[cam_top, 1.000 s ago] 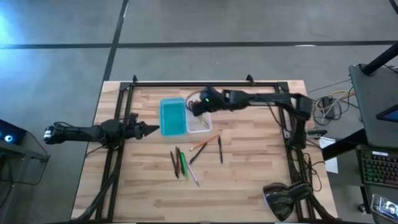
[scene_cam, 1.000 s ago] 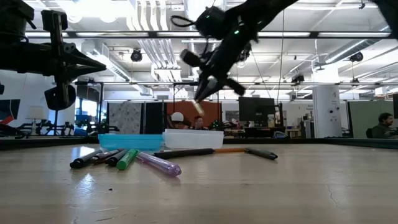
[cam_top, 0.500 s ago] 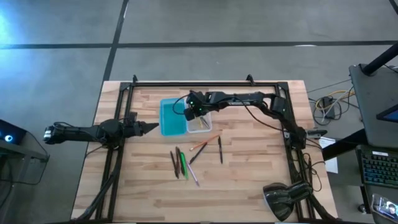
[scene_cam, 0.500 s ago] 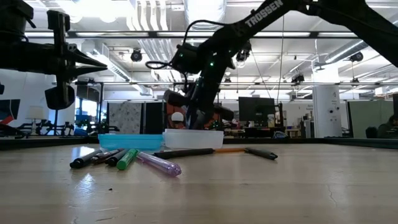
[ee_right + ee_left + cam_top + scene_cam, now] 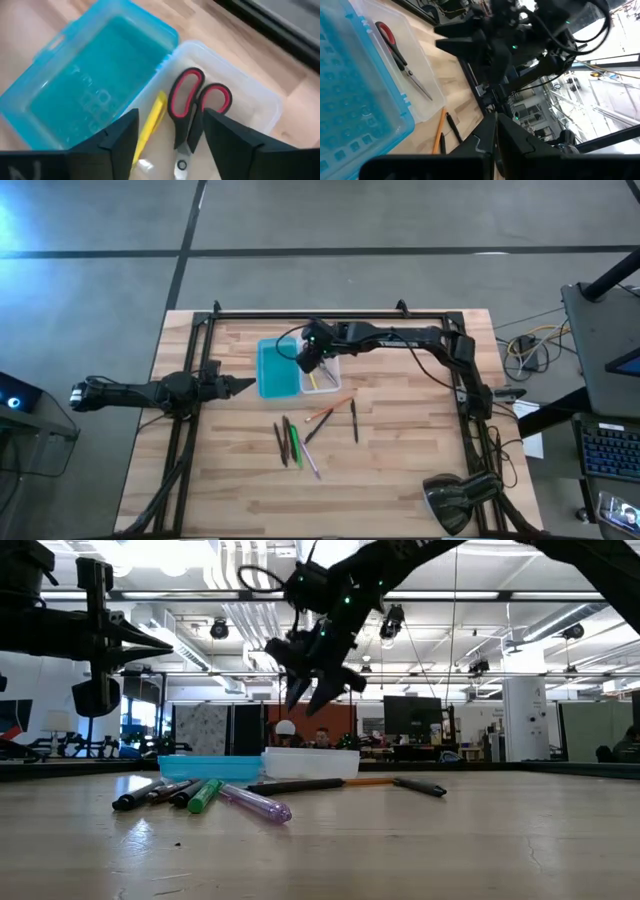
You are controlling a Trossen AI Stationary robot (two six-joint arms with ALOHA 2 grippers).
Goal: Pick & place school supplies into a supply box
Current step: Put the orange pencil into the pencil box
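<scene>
Right gripper point(image 5: 312, 692) empty above the open supply box point(image 5: 290, 367); left gripper point(image 5: 243, 387) idle beside it.

Right gripper's fingers spread apart, clear of the tray, nothing between them; in the clear tray half lie the red-handled scissors point(image 5: 192, 112) and a yellow pencil point(image 5: 151, 120), side by side; teal lid point(image 5: 87, 95) lies open, joined to the tray; left gripper hangs just off the lid's outer side, whether parted I cannot tell; remaining pens point(image 5: 293, 443) lie on the table point(image 5: 400, 470) nearer the front, the nearest just off the box.
</scene>
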